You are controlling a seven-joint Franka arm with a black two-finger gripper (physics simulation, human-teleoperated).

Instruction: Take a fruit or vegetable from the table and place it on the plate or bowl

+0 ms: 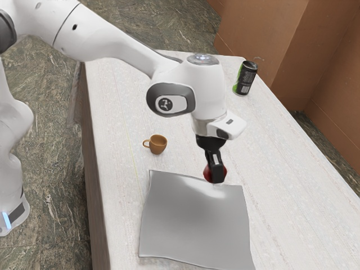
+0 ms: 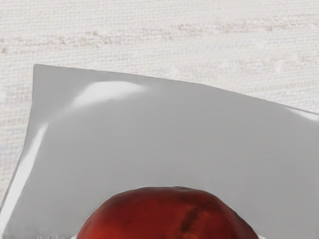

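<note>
A dark red round fruit (image 1: 214, 173) hangs just above the far edge of a square grey plate (image 1: 194, 225). My black gripper (image 1: 214, 169) is shut on the fruit from two sides. In the wrist view the red fruit (image 2: 169, 214) bulges large right under my hand, with the glossy grey plate (image 2: 164, 134) spread beneath and beyond it on the pale table.
A small brown cup (image 1: 157, 144) stands on the table toward the exterior view's left of the gripper. A dark can with green markings (image 1: 245, 77) stands at the far side. Brown walls rise beyond the table at the exterior view's right.
</note>
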